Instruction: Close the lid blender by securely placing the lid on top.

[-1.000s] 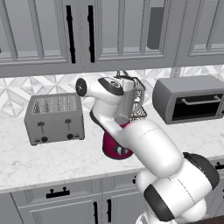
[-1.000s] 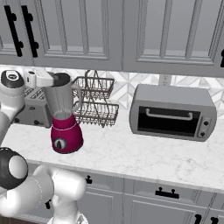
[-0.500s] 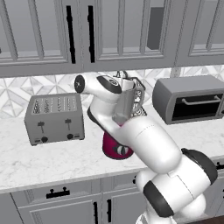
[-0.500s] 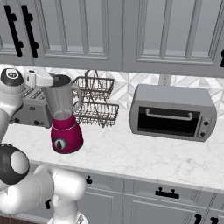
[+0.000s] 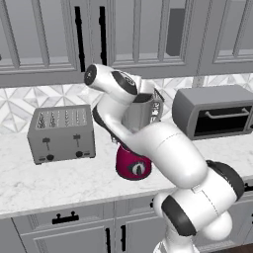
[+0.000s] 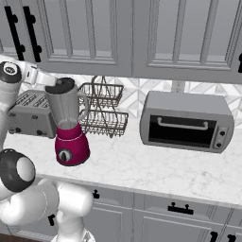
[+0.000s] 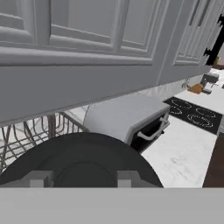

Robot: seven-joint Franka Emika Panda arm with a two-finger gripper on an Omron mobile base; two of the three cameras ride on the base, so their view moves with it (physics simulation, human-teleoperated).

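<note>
Our wrist rises and tilts over the last second; our gripper stays clamped on the lid, which rests on the blender jar's mouth. We judge only the release is left. We count one blender and one lid; behind the blender, one toaster left, one wire basket right, one oven beyond.

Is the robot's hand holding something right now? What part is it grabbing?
Yes. The gripper holds the black lid by the raised knob in its middle, right on top of the blender jar.
</note>
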